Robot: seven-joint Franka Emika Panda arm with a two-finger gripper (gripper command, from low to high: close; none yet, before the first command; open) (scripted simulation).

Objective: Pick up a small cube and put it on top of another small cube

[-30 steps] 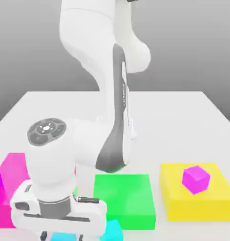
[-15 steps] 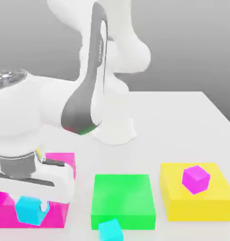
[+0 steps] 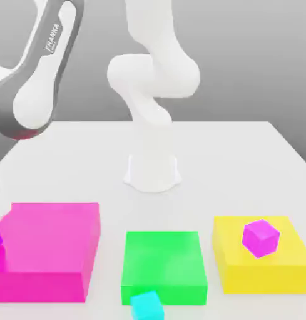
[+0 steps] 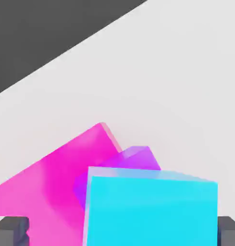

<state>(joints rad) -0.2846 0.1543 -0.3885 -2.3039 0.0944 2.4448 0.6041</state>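
Note:
One small cyan cube [image 4: 153,211] sits close in front of the hand camera, between my gripper's [image 4: 120,233] dark fingertips [image 4: 11,229]. A gap shows between that fingertip and the cube, so the jaws stand open. The cube's other side lies against the opposite fingertip [image 4: 229,230]. Right behind this cube is a small purple cube [image 4: 138,158] on the broad pink block [image 4: 56,178]. I cannot tell whether the cyan cube rests on anything. A second small cyan cube [image 3: 147,306] lies on the table at the green block's front edge.
The pink block [image 3: 52,244], the green block [image 3: 163,265] and the yellow block [image 3: 261,259] stand in a row across the front. A purple cube [image 3: 260,237] sits on the yellow one. The arm's white base [image 3: 152,169] stands behind them at mid-table.
The arm has swung up and toward the exterior view's left, taking the hand and the carried cyan cube past that view's left edge. The other cubes and blocks have not moved.

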